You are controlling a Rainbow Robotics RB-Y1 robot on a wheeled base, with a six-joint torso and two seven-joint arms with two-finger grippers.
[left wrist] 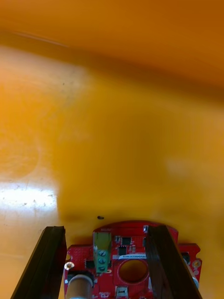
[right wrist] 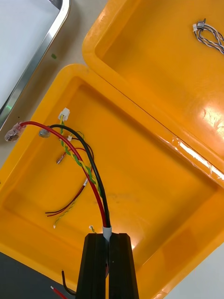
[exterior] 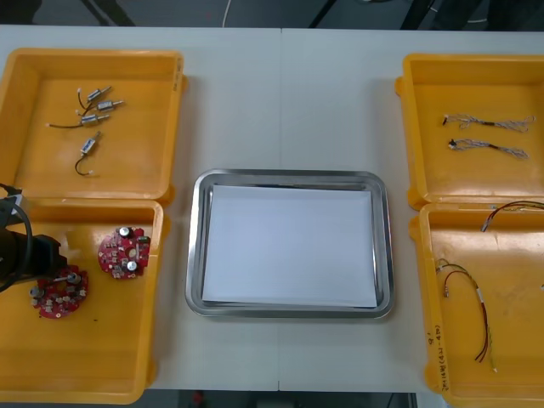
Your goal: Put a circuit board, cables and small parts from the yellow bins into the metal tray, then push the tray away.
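Left pincer (left wrist: 105, 230) stands wide astride the board (left wrist: 130, 243) in the bin (exterior: 85, 374) left of the tray (exterior: 195, 246); lower it squarely before closing. Right pincer (right wrist: 108, 236), right of the tray, clamps a cable (right wrist: 97, 187).

Black slab-sided fingers (left wrist: 49, 261) on left pincer (left wrist: 106, 229) and right pincer (right wrist: 109, 236); looped black cable (exterior: 28, 228) on left arm (exterior: 21, 259).

So the left gripper (left wrist: 106, 229) is down in the near left bin (exterior: 102, 357) with one board (left wrist: 133, 252) between its spread fingers. Another board (exterior: 125, 252) lies just to its right, and the tray (exterior: 289, 177) is further right. Small parts (exterior: 95, 106) lie in the far left bin (exterior: 34, 127) beyond it. The right gripper (right wrist: 108, 237) is over the near right bin (right wrist: 154, 187), pinching a cable (right wrist: 95, 187), with more cables (right wrist: 77, 159) lying ahead of its fingers.
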